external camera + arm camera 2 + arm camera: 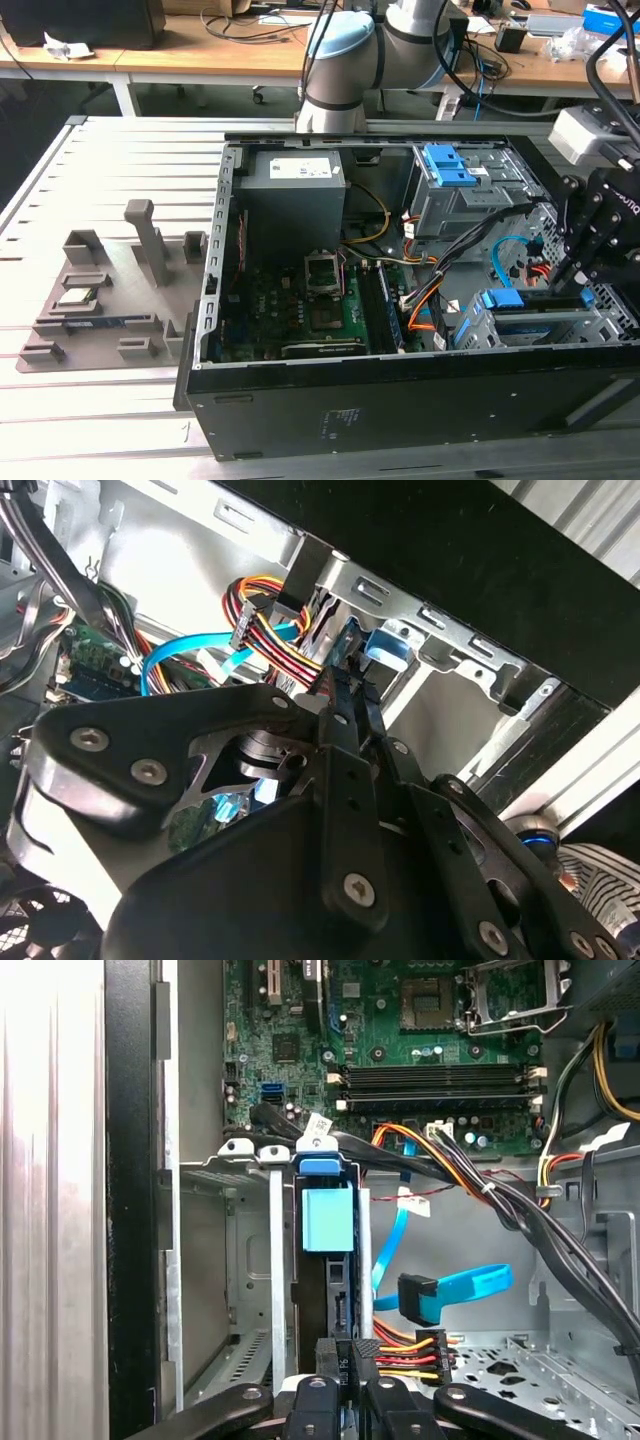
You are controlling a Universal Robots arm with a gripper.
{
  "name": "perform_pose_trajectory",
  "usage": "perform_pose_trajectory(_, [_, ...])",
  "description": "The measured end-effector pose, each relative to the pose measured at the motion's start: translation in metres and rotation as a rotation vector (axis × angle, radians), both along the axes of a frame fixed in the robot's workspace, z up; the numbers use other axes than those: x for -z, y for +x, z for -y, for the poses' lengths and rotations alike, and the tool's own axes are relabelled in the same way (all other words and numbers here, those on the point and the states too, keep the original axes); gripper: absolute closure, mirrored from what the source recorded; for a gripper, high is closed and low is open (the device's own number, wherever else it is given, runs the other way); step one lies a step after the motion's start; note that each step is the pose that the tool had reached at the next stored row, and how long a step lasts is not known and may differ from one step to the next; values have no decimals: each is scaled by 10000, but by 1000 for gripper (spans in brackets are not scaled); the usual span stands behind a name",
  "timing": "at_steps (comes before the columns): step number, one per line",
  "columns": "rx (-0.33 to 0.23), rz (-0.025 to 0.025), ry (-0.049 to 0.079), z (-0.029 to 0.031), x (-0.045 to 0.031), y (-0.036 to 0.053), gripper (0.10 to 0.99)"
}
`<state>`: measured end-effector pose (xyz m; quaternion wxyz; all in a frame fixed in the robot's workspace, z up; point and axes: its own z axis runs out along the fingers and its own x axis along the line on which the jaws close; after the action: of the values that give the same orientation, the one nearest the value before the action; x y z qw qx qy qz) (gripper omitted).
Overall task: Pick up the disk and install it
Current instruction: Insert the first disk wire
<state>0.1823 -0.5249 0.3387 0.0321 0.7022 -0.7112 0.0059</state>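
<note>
The disk stands on edge in a slot of the silver drive cage at the near right corner of the open computer case. Its blue carrier bracket faces the motherboard. In the exterior view the disk shows as a dark strip with a blue end in the cage top. My gripper reaches down onto it from the exterior view's right. In both wrist views the gripper has its black fingers pressed close on the disk's thin rear edge.
A loose blue data cable and a red-yellow-black power plug lie beside the cage. Black cable bundles cross toward the motherboard. A second bay with blue latches sits behind. A grey fixture tray lies left of the case.
</note>
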Motion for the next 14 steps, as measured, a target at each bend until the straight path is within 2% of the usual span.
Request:
perform_pose_trajectory(5, [1, 0, 8, 0, 31, -4, 918])
perform_pose_trajectory(7, [0, -2, 70, -1, -12, -4, 918])
perform_pose_trajectory(9, [0, 0, 76, 0, -49, -4, 918])
perform_pose_trajectory(10, [226, 3, 185, 0, -14, -6, 918])
perform_pose_trajectory(12, [245, 3, 176, 25, 90, -5, 918])
perform_pose_trajectory(14, [246, 3, 192, 27, 120, -6, 918])
